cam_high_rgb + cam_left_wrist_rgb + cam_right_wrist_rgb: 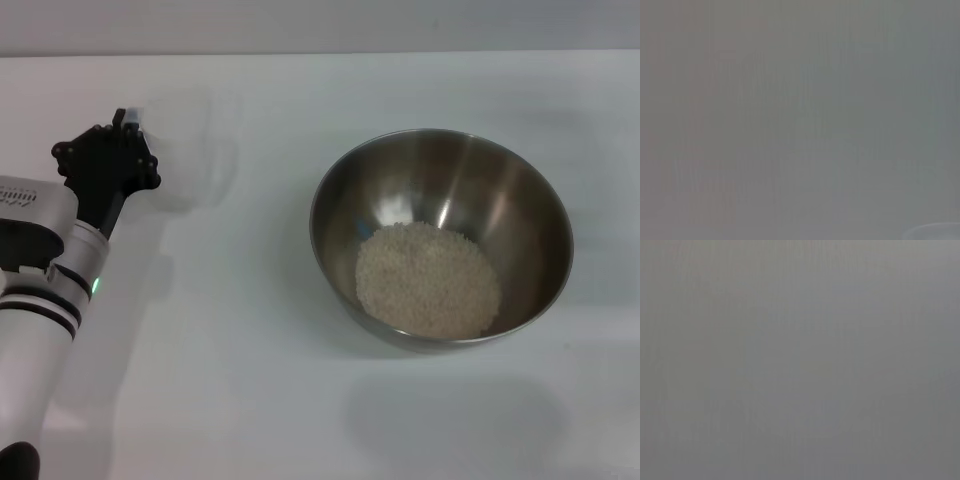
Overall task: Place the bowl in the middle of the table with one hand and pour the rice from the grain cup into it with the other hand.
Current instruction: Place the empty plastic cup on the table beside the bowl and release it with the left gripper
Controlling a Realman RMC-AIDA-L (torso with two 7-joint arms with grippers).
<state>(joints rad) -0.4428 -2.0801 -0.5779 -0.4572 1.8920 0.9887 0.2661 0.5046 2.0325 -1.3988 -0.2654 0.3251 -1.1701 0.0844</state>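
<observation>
The steel bowl (pixel 441 170) stands on the white table (pixel 250 380), right of the middle. A heap of rice (pixel 428 279) lies in its bottom. The frosted grain cup (pixel 188 150) is faintly visible at the far left and looks empty. My left gripper (pixel 130 122) is at the cup's left side, holding it. A pale curved edge (pixel 935 231) shows in a corner of the left wrist view; I cannot tell what it is. My right gripper is out of view, and the right wrist view shows only plain grey.
My left arm (pixel 40 300) reaches in along the left edge of the table. The table's far edge (pixel 320 52) runs across the top of the head view.
</observation>
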